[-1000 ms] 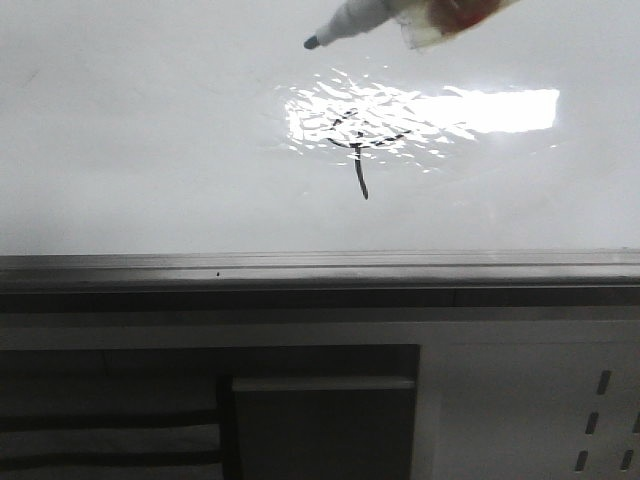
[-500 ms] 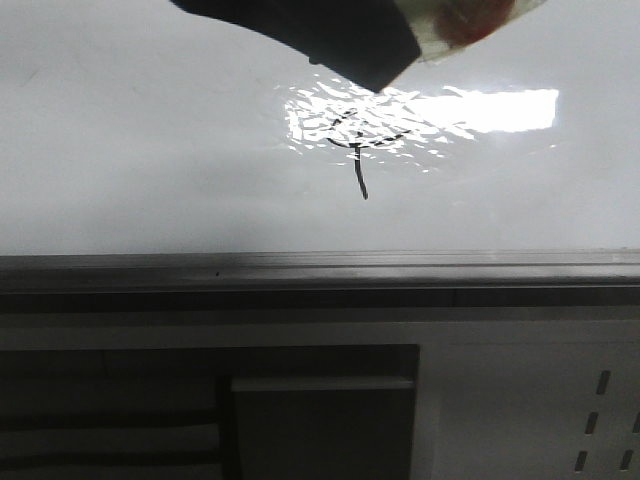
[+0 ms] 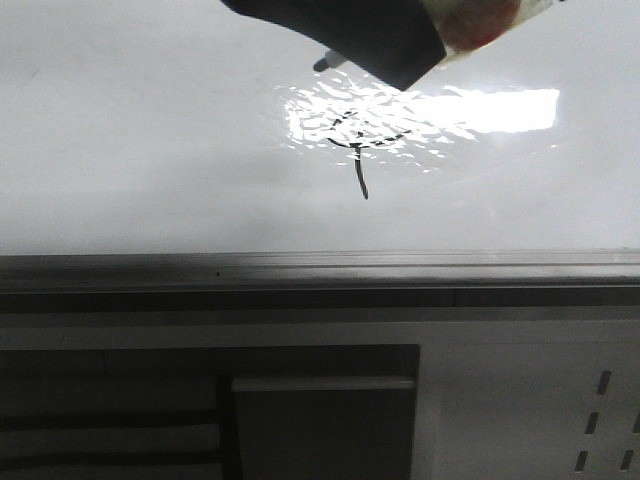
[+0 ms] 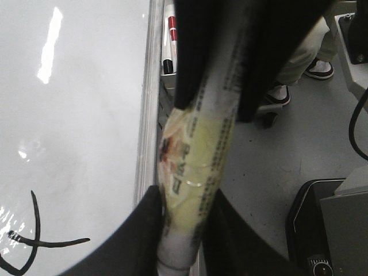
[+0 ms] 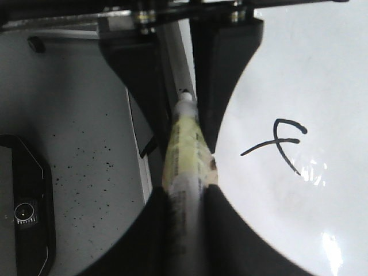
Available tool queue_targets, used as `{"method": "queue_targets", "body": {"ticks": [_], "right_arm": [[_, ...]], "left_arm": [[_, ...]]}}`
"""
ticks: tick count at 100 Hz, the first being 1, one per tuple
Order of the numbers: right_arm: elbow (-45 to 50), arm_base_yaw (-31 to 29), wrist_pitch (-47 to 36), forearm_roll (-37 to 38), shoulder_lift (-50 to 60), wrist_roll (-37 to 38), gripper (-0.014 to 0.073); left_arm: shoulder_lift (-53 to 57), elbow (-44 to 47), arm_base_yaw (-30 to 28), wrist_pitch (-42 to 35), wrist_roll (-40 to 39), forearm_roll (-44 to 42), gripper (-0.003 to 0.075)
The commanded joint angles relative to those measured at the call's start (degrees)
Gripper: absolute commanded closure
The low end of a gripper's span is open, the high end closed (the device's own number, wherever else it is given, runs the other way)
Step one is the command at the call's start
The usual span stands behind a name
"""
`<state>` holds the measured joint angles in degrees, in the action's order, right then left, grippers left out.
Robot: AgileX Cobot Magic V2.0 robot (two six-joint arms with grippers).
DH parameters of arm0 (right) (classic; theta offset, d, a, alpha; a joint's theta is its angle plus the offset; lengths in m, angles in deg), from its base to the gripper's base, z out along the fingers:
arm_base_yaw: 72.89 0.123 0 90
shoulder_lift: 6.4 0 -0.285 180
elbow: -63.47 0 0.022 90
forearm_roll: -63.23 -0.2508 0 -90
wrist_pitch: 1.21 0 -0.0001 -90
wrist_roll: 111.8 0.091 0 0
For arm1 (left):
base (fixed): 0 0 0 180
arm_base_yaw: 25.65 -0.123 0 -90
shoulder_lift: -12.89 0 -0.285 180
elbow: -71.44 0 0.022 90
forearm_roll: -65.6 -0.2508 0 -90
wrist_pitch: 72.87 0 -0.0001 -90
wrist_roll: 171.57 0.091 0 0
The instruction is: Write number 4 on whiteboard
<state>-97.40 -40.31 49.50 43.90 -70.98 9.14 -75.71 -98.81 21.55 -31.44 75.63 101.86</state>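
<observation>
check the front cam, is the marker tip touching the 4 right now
No, the marker tip sits apart from the number 4, with bare whiteboard between them.

The whiteboard (image 3: 150, 150) lies flat as the work surface, glossy white-grey, with a bright rectangular glare (image 3: 490, 110) toward its far right. On it, at the left end of that glare, sits the number 4 (image 3: 358, 150), a thin black scrawl with a curved crossbar and a short tail pointing to the near edge. A grey metal rail (image 3: 320, 270) runs along the near edge.
</observation>
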Motion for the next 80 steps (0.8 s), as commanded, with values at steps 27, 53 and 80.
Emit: {"method": "queue_targets", "body": {"ticks": [27, 53, 80], "right_arm": [[-1.66, 0.16, -2.04, -1.37, 0.80, -0.60, 0.0571], [-1.66, 0.16, -2.15, -1.00, 1.05, -0.60, 0.0353], [-3.44, -0.67, -1.23, 13.28, 9.65, 10.71, 0.0355]], "left_arm": [[2.09, -2.10, 0.39, -2.25, -0.18, 2.43, 0.0741], [2.41, -2.10, 0.29, -2.85, -0.18, 2.43, 0.0741], [6.23, -2.10, -4.77, -2.75, -6.59, 0.02, 0.0741]]}}
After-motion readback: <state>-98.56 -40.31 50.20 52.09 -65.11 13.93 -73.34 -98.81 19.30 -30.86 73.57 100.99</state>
